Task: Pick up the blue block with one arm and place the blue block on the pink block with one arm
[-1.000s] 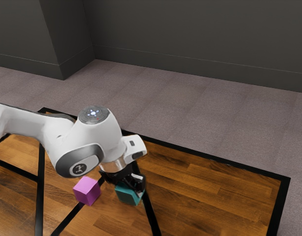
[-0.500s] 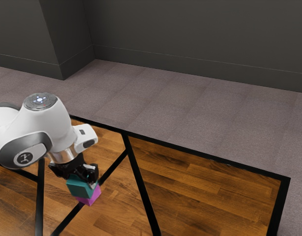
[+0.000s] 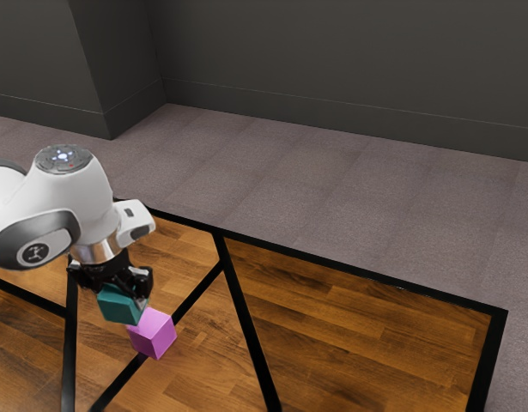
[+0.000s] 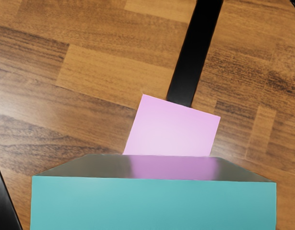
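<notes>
Gripper (image 3: 123,293) clamped on the blue block (image 3: 118,306) by two flat sides. I'd guess it's rigid and light, hanging just over the pink block (image 3: 152,333), off-centre.

We see a plain, simulated robot test room. Flat dark grey walls (image 3: 332,43) meet a grey tiled floor (image 3: 349,189) along a simple baseboard (image 3: 349,118). A wood-plank tabletop (image 3: 358,335), edged and crossed by black strips (image 3: 238,300), serves as the work surface. A white robot arm (image 3: 49,215) reaches over it, as in a lab setup.
</notes>
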Controlling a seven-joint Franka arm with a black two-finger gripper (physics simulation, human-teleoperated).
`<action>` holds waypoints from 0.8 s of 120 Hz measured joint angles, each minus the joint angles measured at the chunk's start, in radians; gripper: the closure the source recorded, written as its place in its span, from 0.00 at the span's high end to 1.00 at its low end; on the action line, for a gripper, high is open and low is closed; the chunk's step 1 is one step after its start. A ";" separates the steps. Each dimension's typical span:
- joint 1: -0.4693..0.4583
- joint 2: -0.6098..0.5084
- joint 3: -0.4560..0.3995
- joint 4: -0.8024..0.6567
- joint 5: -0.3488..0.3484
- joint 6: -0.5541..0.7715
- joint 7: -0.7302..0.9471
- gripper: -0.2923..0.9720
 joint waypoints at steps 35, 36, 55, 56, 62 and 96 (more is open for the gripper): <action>0.017 0.099 0.050 0.038 0.014 0.061 0.099 0.52; 0.017 0.102 0.050 0.039 0.014 0.065 0.101 0.52; 0.020 0.148 0.051 0.038 0.013 0.131 0.138 0.52; 0.020 0.149 0.051 0.038 0.013 0.134 0.140 0.52; 0.020 0.152 0.052 0.037 0.015 0.149 0.158 0.52; 0.034 0.185 0.052 0.030 -0.031 0.212 0.245 0.52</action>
